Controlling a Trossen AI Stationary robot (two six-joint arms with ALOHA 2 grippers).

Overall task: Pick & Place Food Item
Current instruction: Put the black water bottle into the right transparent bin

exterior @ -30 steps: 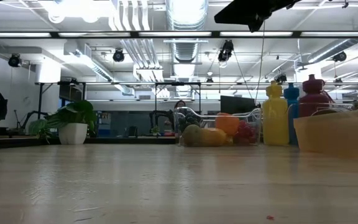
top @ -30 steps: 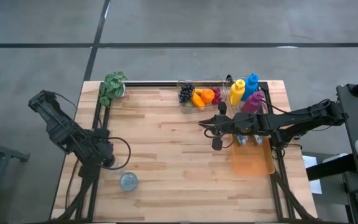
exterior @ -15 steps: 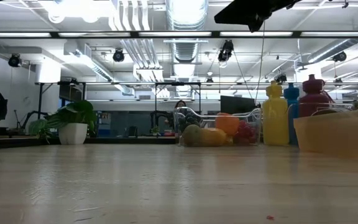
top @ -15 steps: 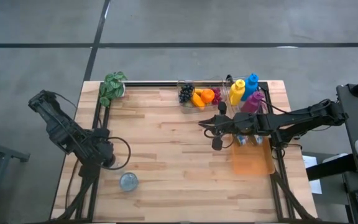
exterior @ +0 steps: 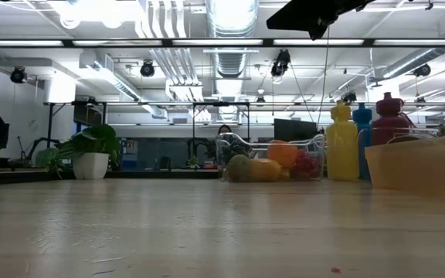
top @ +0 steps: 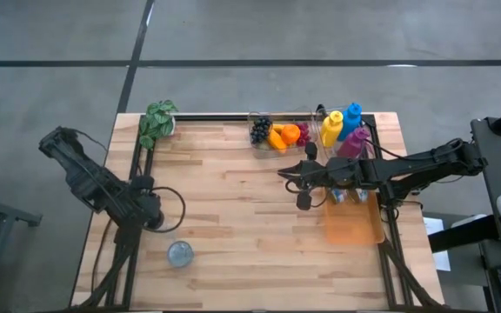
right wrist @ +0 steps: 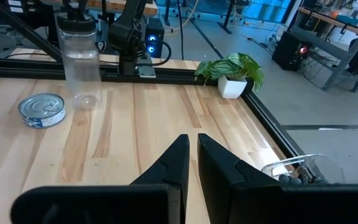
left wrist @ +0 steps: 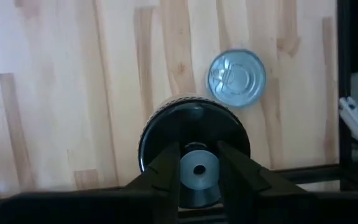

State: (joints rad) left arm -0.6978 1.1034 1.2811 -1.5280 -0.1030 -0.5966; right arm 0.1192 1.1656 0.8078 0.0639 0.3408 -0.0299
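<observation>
The left gripper (left wrist: 197,163) is closed on the black cap of a clear plastic jar (right wrist: 79,53), holding it upright near the table's (top: 233,226) left edge. A sealed food tin (top: 180,254) lies on the wood just beside the jar, at about five o'clock from it, apart from the gripper. The right gripper (top: 292,187) hangs above the table's right half, its fingers (right wrist: 179,163) pressed nearly together with nothing between them. At twelve o'clock from it sits a clear plastic bin of fruit, with coloured bottles (top: 341,126) just right of that, and an orange tray (top: 353,224) lies at four o'clock. A potted plant (top: 157,122) stands at the far left corner.
</observation>
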